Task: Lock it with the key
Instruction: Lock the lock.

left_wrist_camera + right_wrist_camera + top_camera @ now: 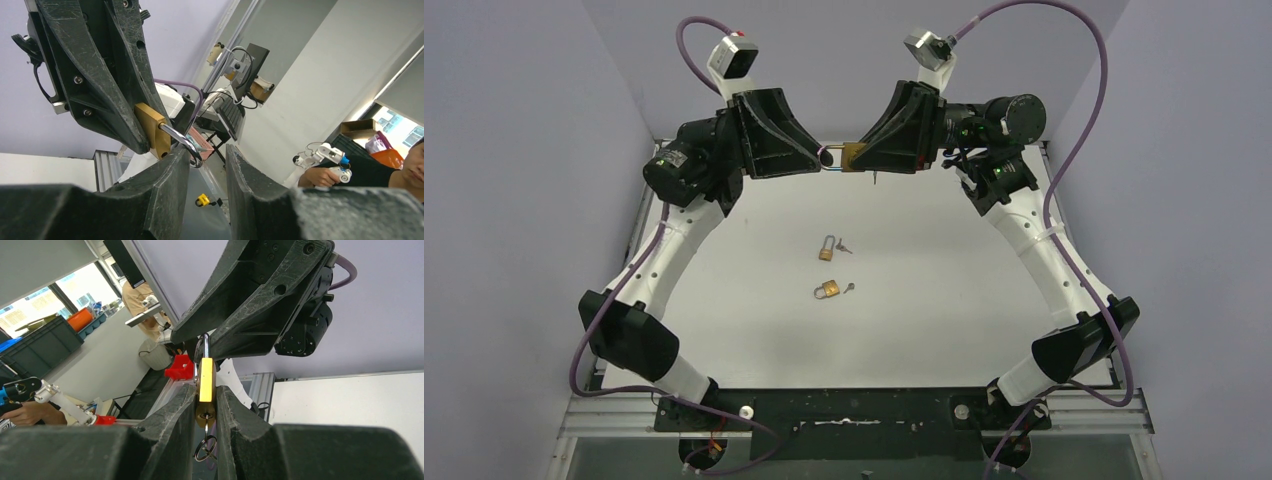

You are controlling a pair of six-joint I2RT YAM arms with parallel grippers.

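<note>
Upper centre, above the bench (724,300): left hand (207,160) narrow at the shackle (180,140), grip unclear. Padlock (206,382) body clamped in right hand (864,157), key (205,425) hanging from keyhole. Step, judged: closing shackle. Next likely needs shackle pressed home, then key turned.

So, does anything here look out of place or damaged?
Nothing looks damaged or spilled. The right pincer holds one padlock in the air, its key hanging below. Two spare padlocks lie loose on the table, keys beside them.
</note>
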